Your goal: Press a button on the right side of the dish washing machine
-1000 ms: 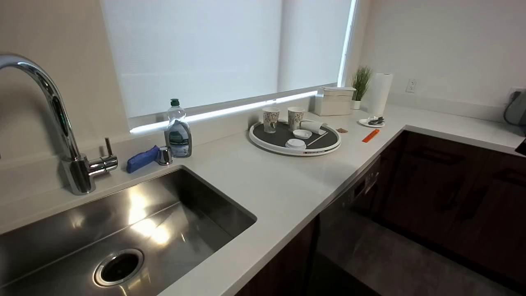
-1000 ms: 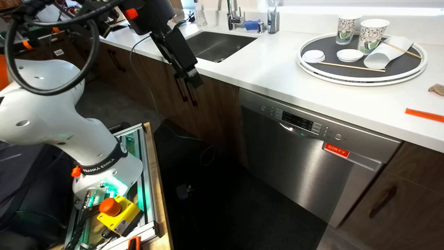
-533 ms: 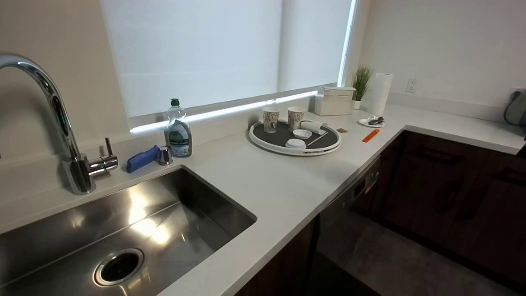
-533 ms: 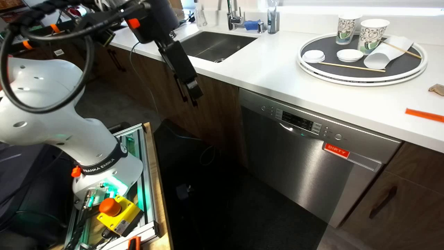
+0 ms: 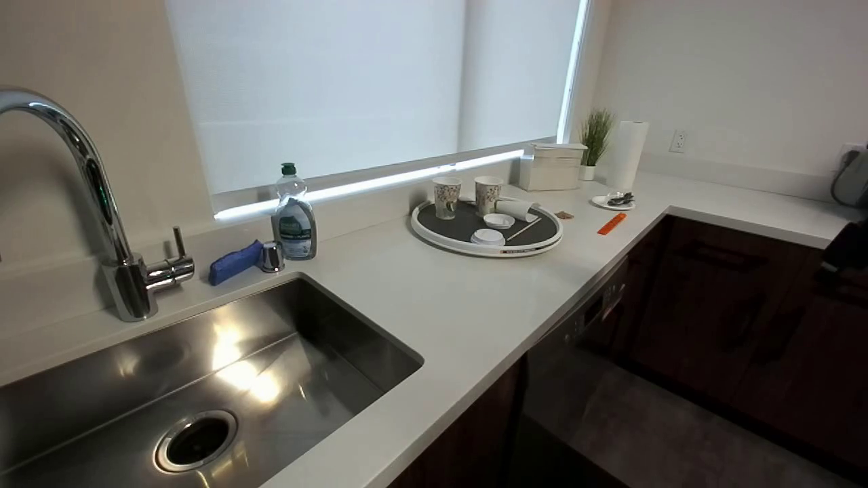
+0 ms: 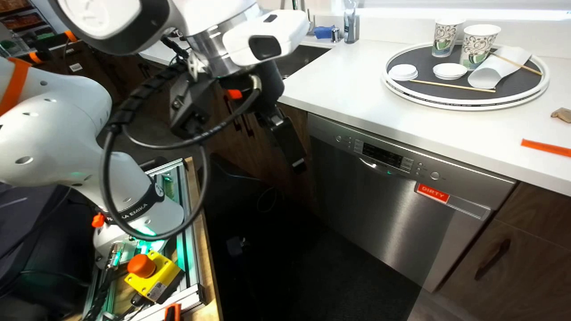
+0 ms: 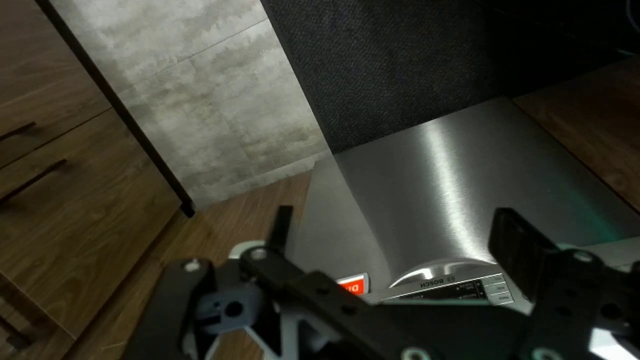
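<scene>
The dish washing machine point(image 6: 379, 214) has a smooth metallic grey front under the counter; it also shows in an exterior view point(image 5: 559, 379) and upside down in the wrist view point(image 7: 400, 195). Its control strip point(image 6: 348, 136) runs along the top, with a dark display point(image 6: 382, 154). A round button point(image 6: 435, 175) and small buttons point(image 6: 419, 169) sit on its right side; my gripper's body hides them in the wrist view. My gripper point(image 6: 298, 165) points down, left of the machine and apart from it. In the wrist view the gripper point(image 7: 397, 232) is open with nothing between its fingers.
A red DIRTY tag point(image 6: 432, 192) is on the machine's front, below the right buttons. The white countertop point(image 6: 357, 89) overhangs the control strip. It bears a round tray point(image 6: 464, 104) with cups and an orange strip point(image 6: 546, 147). Wooden cabinets point(image 6: 499, 249) flank the machine.
The arm has swung towards the machine. In an exterior view the gripper has moved right and down; in an exterior view a dark gripper part reaches further in at the right edge.
</scene>
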You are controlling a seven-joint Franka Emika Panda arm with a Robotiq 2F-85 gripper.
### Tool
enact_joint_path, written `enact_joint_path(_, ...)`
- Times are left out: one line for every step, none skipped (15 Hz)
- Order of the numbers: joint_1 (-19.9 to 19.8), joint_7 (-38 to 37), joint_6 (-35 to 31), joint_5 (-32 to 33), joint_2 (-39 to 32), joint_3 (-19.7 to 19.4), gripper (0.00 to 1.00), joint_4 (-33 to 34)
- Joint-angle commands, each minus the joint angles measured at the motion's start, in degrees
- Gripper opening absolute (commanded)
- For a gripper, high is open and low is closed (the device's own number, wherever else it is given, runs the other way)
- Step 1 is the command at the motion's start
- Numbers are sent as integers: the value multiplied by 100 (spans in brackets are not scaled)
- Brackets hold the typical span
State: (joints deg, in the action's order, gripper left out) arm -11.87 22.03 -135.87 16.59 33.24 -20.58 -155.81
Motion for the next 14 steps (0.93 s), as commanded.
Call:
enact_joint_path(241,842,-1032,-114,-876,-228,100,209)
enact_joint_path(290,1049,-1418,-133,-1059,-272,100,208)
enact_joint_path(375,1254,-1793,-217,-1236,-342,100,212)
enact_joint_path(539,1494,-2150,-426,-1425,-474,100,236)
enact_joint_path(761,1798,-2442,-741,-1569,-633,100,242)
enact_joint_path(1059,2173,-2675,-1178,-1700,-844,100,250)
enact_joint_path(1585,2638,-2766,-1767,-1717,-1232,100,250)
enact_joint_path(2029,2987,-2705,-2197,-1548,-1569,100,181)
enact_joint_path(2434,3353,-2548,-2670,-1524,-1863,100,250)
enact_joint_path(1724,2713,-2638,-1984,-1544,-1309,100,150)
enact_joint_path(2065,2980,-2638,-2290,-1543,-1557,100,168)
enact_joint_path(2240,3091,-2638,-2423,-1542,-1681,100,184)
enact_joint_path(2312,3129,-2638,-2474,-1541,-1734,100,198)
enact_joint_path(2333,3140,-2638,-2489,-1540,-1754,100,208)
